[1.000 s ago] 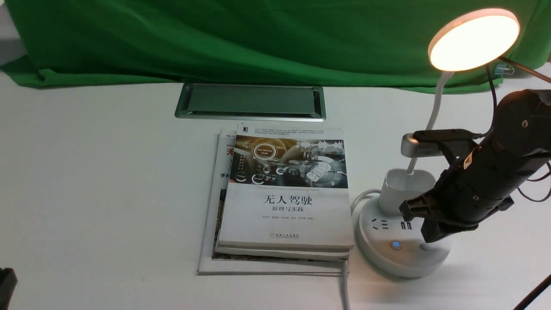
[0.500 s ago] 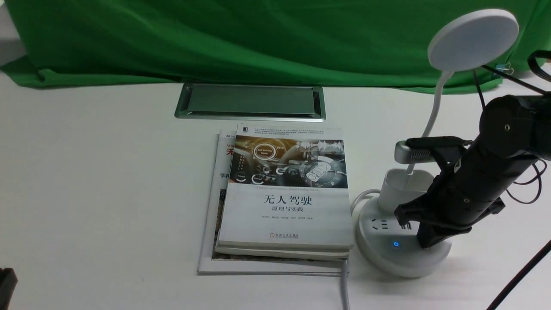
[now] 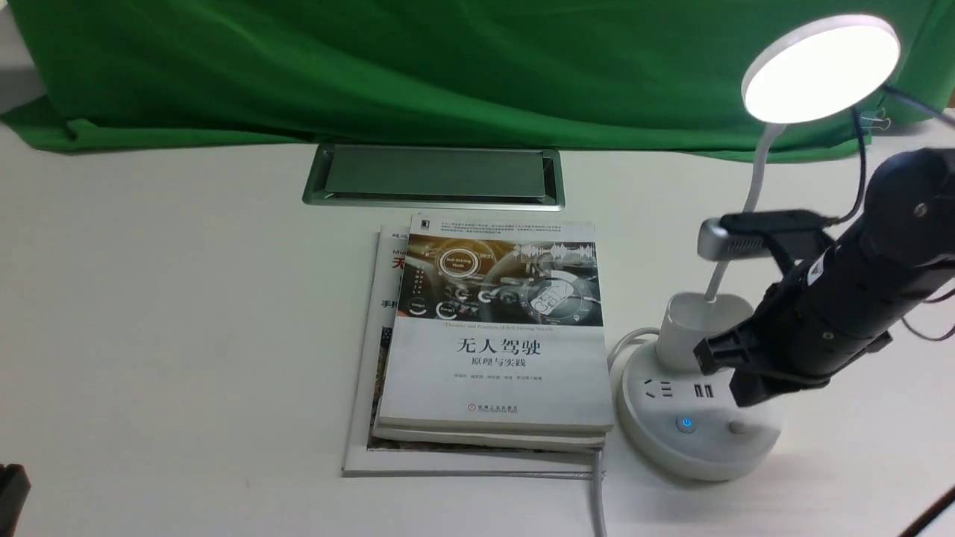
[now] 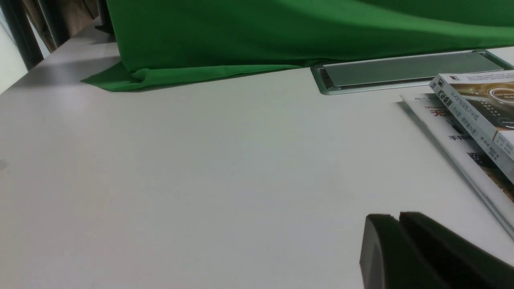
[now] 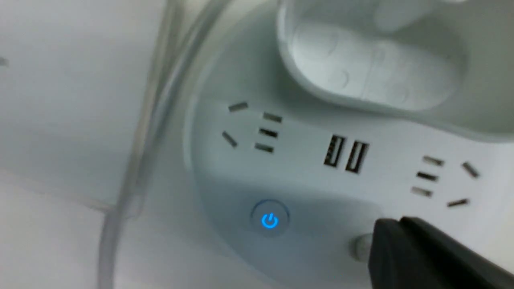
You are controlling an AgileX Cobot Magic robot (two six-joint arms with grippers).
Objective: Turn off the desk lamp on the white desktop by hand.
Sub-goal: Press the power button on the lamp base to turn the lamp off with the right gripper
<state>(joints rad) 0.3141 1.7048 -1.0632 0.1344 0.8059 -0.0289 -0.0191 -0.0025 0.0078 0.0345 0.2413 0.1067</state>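
Note:
The desk lamp stands at the right of the white desktop [image 3: 186, 298]. Its disc head [image 3: 821, 67] glows white. Its round base [image 3: 694, 447] carries sockets, a blue-lit power button [image 3: 686, 424] and a plain round button [image 3: 739, 427]. My right gripper [image 3: 746, 388], the hand, is shut and empty, hovering just above the plain button. In the right wrist view the shut fingertips [image 5: 395, 230] sit beside the plain button [image 5: 361, 247], with the blue button [image 5: 269, 220] and the cup holder [image 5: 373, 68] beyond. My left gripper [image 4: 397, 218] is shut and empty, low over bare desktop.
A stack of books [image 3: 492, 335] lies just left of the lamp base. The silver-framed grey hatch [image 3: 433, 175] is behind the books. Green cloth [image 3: 448, 67] covers the back. The lamp's white cable [image 3: 597, 500] runs off the front edge.
A second ago the lamp glowed warm. Half a second ago my right gripper was pressed down on the base and the lamp was dark. Now the gripper has lifted and the head glows white.

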